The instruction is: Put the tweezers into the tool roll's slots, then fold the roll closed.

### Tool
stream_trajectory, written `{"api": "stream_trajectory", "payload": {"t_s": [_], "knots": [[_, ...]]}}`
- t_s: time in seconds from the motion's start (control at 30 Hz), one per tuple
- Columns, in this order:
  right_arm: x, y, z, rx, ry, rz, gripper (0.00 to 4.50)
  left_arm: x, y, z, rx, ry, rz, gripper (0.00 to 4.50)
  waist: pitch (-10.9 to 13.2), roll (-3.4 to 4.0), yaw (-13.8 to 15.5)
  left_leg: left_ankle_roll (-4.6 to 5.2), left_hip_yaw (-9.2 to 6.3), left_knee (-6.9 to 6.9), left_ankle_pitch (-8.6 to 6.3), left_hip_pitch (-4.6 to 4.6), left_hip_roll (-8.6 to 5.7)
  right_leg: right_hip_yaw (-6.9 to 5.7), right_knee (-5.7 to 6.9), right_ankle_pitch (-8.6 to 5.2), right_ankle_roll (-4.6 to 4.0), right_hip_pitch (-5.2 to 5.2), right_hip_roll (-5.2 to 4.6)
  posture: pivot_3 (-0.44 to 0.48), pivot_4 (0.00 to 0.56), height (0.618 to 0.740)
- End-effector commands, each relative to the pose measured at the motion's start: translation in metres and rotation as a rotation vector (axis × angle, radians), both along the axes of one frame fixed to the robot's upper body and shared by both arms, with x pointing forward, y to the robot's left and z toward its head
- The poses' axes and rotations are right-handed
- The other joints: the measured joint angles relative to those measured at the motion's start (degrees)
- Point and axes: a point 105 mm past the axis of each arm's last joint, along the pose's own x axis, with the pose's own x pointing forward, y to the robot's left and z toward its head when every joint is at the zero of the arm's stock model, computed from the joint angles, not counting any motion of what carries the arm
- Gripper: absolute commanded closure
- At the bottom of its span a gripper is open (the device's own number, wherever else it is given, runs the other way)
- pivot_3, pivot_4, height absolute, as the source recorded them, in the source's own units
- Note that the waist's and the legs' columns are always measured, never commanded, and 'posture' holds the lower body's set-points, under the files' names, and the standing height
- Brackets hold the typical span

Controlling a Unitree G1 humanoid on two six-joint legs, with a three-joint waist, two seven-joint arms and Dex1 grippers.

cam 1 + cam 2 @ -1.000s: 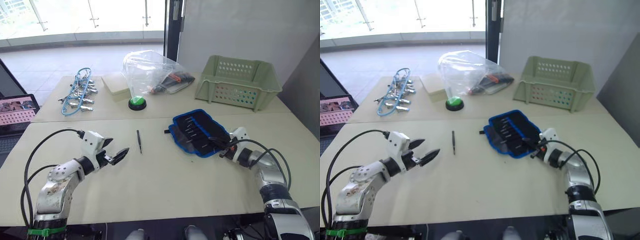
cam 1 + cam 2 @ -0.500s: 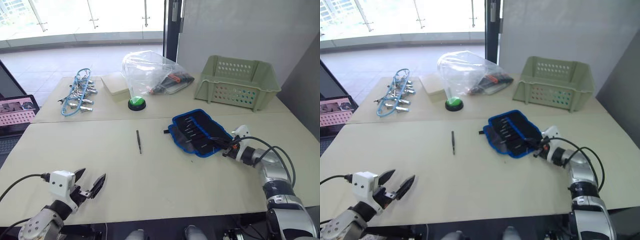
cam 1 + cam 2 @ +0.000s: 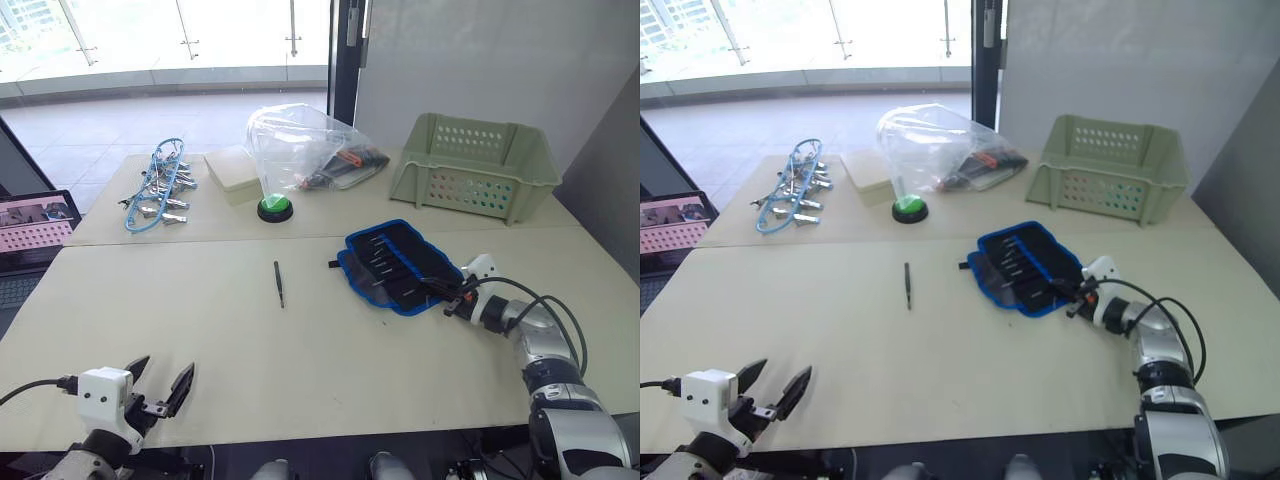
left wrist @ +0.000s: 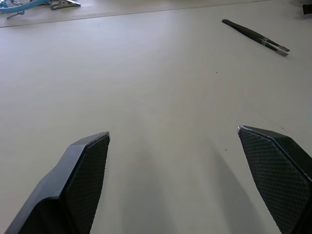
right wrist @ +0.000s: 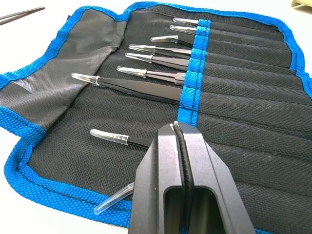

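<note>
The tool roll (image 3: 400, 265) lies open on the right half of the table, black with blue edging. Several black tweezers (image 5: 146, 73) with clear tip caps sit in its slots (image 5: 234, 97). One loose tweezers (image 3: 279, 283) lies on the bare table left of the roll and also appears far ahead of my left fingers as the loose tweezers (image 4: 256, 36). My right gripper (image 5: 174, 126) is shut over the roll's near-right edge, with nothing seen between its pads. My left gripper (image 3: 160, 390) hangs open at the near-left table edge, nothing between its fingers.
Along the back of the table are a green basket (image 3: 470, 165), a clear plastic bag (image 3: 305, 145), a green button (image 3: 274, 207), a cream box (image 3: 232, 168) and silver clamps on blue cord (image 3: 155, 190). A screen (image 3: 35, 225) stands off the table's left.
My left arm has drawn back from beside the loose tweezers to the near-left table edge, still open. The right gripper and the roll have hardly moved.
</note>
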Motion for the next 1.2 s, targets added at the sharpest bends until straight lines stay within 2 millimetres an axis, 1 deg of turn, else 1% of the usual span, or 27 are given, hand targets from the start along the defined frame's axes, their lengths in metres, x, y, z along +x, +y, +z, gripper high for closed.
{"api": "stream_trajectory", "payload": {"t_s": [0.03,0.1,0.2,0.27,0.4,0.47,0.5,0.6,0.7,0.77,0.9,0.93,1.03,1.2], "knots": [[-0.001,-0.002,-0.004,-0.014,0.008,-0.009,4.50,0.016,-0.011,0.013,-0.019,-0.037,-0.032,0.04,0.0,0.00,0.0,0.00,0.00,0.00,0.00,0.00,0.00,0.00,0.00,0.00,0.00,0.00,0.00,0.000,0.150,0.740],[-0.001,-0.002,-0.004,-0.014,0.007,-0.009,4.50,0.033,-0.020,0.015,-0.062,-0.025,-0.029,0.04,0.0,0.00,0.0,0.00,0.00,0.00,0.00,0.01,0.00,0.00,0.02,0.00,0.00,0.00,0.00,0.000,0.150,0.740],[-0.001,-0.002,-0.004,-0.011,0.003,-0.012,4.50,0.054,-0.041,0.026,-0.090,-0.048,-0.066,0.04,0.0,-0.02,-0.1,-0.02,-0.02,0.02,0.01,0.01,-0.02,0.01,0.08,0.01,0.00,-0.02,0.00,0.000,0.150,0.740],[-0.002,-0.002,-0.004,-0.010,0.001,-0.013,4.50,0.072,-0.054,0.031,-0.130,-0.055,-0.057,0.04,0.0,-0.01,-0.1,-0.04,-0.01,0.01,0.03,0.01,-0.02,0.03,0.09,0.01,0.00,-0.04,0.00,0.000,0.150,0.740],[-0.002,-0.001,-0.004,-0.007,-0.004,-0.015,4.50,0.098,-0.086,0.034,-0.126,-0.035,-0.102,0.04,0.0,-0.04,-0.1,-0.22,-0.01,0.02,0.13,0.00,-0.04,0.03,0.09,0.02,0.01,-0.03,0.00,0.000,0.150,0.740],[-0.002,-0.001,-0.004,-0.006,-0.005,-0.016,4.50,0.106,-0.095,0.035,-0.125,-0.034,-0.110,0.04,0.0,-0.04,-0.1,-0.23,-0.01,0.01,0.13,0.00,-0.04,0.04,0.09,0.02,0.01,-0.05,0.00,0.000,0.150,0.740],[-0.003,-0.001,-0.004,-0.005,-0.006,-0.018,4.50,0.110,-0.097,0.032,-0.121,-0.016,-0.100,0.04,0.0,-0.04,-0.1,-0.24,-0.01,0.01,0.14,-0.01,-0.04,0.04,0.09,0.02,0.01,-0.06,0.00,0.000,0.150,0.740],[-0.003,-0.001,-0.004,-0.004,-0.009,-0.021,4.50,0.122,-0.115,0.028,-0.103,0.020,-0.134,0.04,0.0,-0.04,0.0,-0.29,0.00,0.00,0.17,-0.03,-0.04,0.05,0.08,0.01,0.01,-0.08,0.00,0.000,0.150,0.740],[-0.004,-0.003,-0.003,-0.003,-0.014,-0.027,4.50,0.125,-0.131,0.017,-0.085,0.084,-0.161,0.04,0.0,-0.05,0.0,-0.28,0.00,0.01,0.16,-0.05,-0.06,0.05,0.04,0.02,0.03,-0.07,-0.01,0.000,0.150,0.740],[-0.005,-0.003,-0.002,-0.003,-0.018,-0.033,4.50,0.126,-0.134,0.011,-0.059,0.109,-0.146,0.04,0.0,-0.04,0.0,-0.28,0.00,0.01,0.17,-0.05,-0.06,0.06,0.05,0.02,0.03,-0.08,-0.01,0.000,0.150,0.740],[-0.006,-0.004,-0.002,-0.002,-0.021,-0.036,4.50,0.131,-0.151,0.003,-0.069,0.151,-0.146,0.04,0.0,-0.04,0.2,-0.30,0.00,0.01,0.17,-0.05,-0.06,0.06,0.04,0.03,0.04,-0.08,-0.01,0.000,0.150,0.740],[-0.007,-0.004,-0.002,-0.002,-0.021,-0.036,4.50,0.131,-0.152,0.000,-0.063,0.168,-0.141,0.04,0.0,-0.04,0.3,-0.30,0.00,0.02,0.17,-0.04,-0.07,0.06,0.04,0.03,0.04,-0.05,-0.01,0.000,0.150,0.740],[-0.007,-0.004,0.000,-0.005,-0.023,-0.035,4.50,0.128,-0.152,-0.005,-0.036,0.191,-0.132,0.85,0.0,-0.03,0.3,-0.30,0.00,0.02,0.17,-0.03,-0.07,0.06,0.04,0.03,0.05,-0.05,-0.01,0.000,0.150,0.740],[-0.008,-0.005,0.001,-0.009,-0.026,-0.035,4.50,0.125,-0.143,-0.007,0.005,0.203,-0.101,2.51,0.0,-0.02,0.3,-0.32,0.00,0.02,0.19,-0.04,-0.07,0.07,0.02,0.03,0.05,-0.05,-0.01,0.000,0.150,0.740]]}}
